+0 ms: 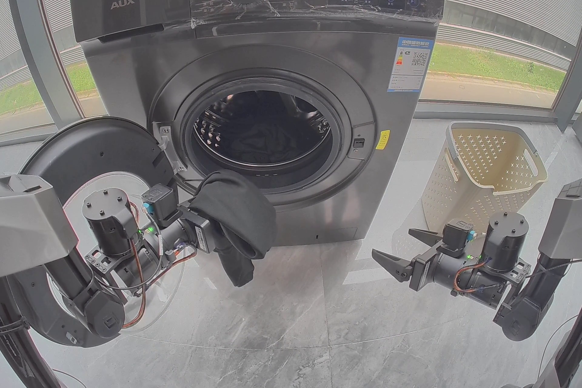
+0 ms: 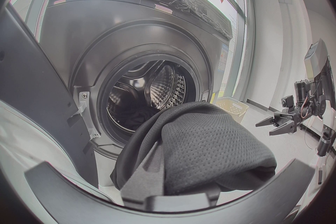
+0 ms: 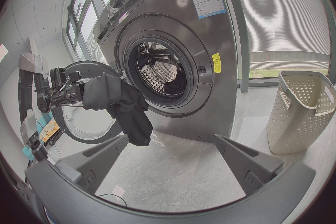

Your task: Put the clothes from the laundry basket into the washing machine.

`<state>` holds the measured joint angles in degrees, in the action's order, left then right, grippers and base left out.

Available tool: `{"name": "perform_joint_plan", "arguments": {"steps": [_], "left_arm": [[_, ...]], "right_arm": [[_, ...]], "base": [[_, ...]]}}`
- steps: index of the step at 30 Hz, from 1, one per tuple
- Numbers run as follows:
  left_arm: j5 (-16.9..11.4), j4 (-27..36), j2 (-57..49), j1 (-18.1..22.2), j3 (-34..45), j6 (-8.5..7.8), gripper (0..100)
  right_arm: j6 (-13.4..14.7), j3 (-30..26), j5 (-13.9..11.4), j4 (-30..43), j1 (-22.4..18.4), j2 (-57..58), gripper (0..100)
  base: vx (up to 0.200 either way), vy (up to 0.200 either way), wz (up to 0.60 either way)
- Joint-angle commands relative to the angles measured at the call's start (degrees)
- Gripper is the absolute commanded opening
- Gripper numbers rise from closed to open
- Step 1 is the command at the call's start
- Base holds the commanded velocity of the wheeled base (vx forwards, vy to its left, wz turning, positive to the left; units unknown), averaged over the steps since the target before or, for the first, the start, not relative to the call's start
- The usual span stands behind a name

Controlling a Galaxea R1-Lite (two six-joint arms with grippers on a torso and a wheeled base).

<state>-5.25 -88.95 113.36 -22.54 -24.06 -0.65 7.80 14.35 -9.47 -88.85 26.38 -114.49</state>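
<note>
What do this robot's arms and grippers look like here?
Both the left arm and right arm have light grey angular shells, black cylindrical joints with bolt holes on top, small green lights, and exposed reddish cables looping at the wrist. Each wrist carries a black camera block with a blue tab. The right gripper has two dark grey, wedge-shaped pointed fingers.

Grey angular shells (image 1: 30, 222), black cylindrical joints (image 1: 109, 219), seemingly reddish cables (image 1: 138, 271), black pointed right tool (image 1: 391, 243)

Black mesh-textured garment (image 1: 241, 212), dk grey washing machine (image 1: 121, 68), cream laundry basket (image 1: 451, 198) w/ cross-pattern holes.
</note>
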Motion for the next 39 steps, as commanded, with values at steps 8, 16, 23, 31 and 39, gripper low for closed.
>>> {"name": "perform_joint_plan", "arguments": {"steps": [8, 16, 23, 31, 39], "left_arm": [[0.0, -0.2, 1.0, 0.0, -0.8, 0.29, 0], [0.0, -0.3, 1.7, 0.0, -0.7, 0.21, 0], [0.0, -0.3, 2.4, -0.2, -0.8, 0.12, 0], [0.0, -0.3, 3.2, -0.2, -0.4, 0.12, 0], [0.1, -0.3, 3.4, -0.3, -0.7, 0.12, 0]], "right_arm": [[0.0, 0.0, 0.0, 0.0, 0.3, -0.5, 100], [0.0, -0.1, 0.1, 0.0, 0.6, -0.4, 100], [0.0, -0.2, 0.1, 0.1, 0.7, -0.4, 100], [0.0, -0.4, 0.1, 0.0, 0.6, -0.2, 100], [0.0, -0.5, 0.0, 0.0, 0.7, -0.3, 100]], "base": [[0.075, 0.0, 0.0], [0.2, 0.0, 0.0], [0.057, 0.0, 0.0], [0.0, 0.0, 0.0], [0.1, 0.0, 0.0]]}}
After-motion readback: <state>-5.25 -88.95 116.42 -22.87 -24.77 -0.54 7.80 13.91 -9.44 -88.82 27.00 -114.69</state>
